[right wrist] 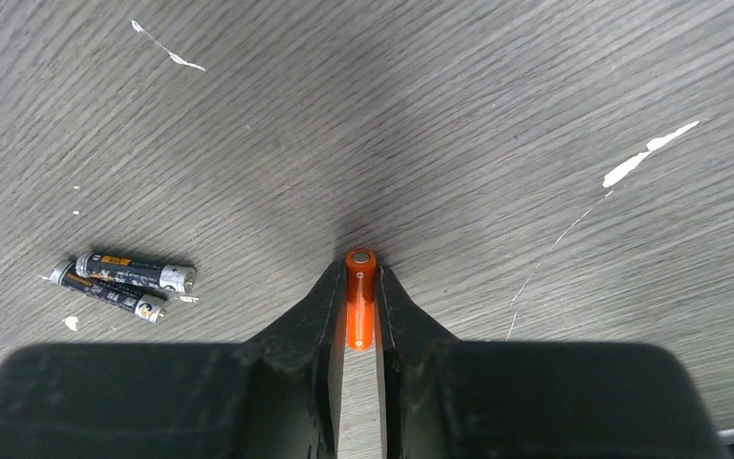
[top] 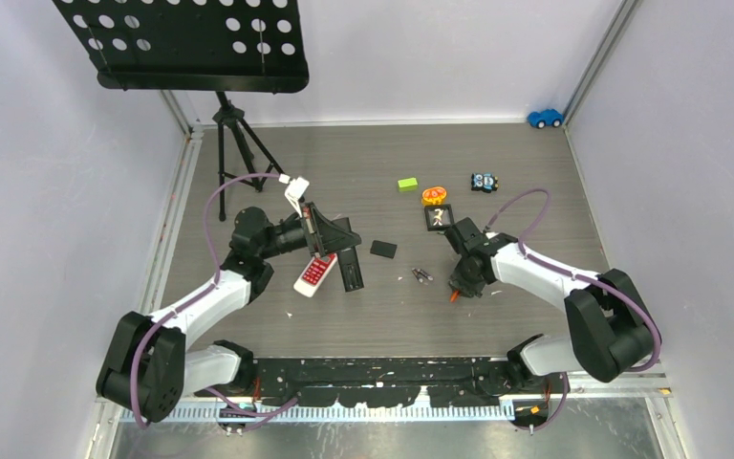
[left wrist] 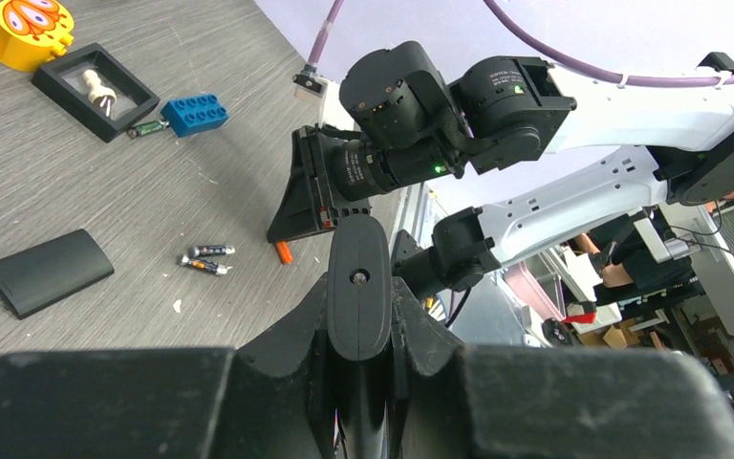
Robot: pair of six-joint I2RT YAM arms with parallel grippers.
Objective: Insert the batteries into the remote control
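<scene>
The right gripper [right wrist: 360, 279] is closed on the orange battery [right wrist: 360, 311], lower centre of its wrist view. So narrow a pinch could let it pivot or slip. The left gripper [left wrist: 359, 292] clamps the black remote [top: 351, 271], centre-left overhead, and a tilted bay would jam insertion.

Even, diffuse light from above; top view sharp, shadows faint. Right wrist view: a soft dark shadow lies on the table [right wrist: 535, 115] just beyond the orange battery [right wrist: 360, 298]; nearer the lens than it, the foreground is blurred and black.
</scene>
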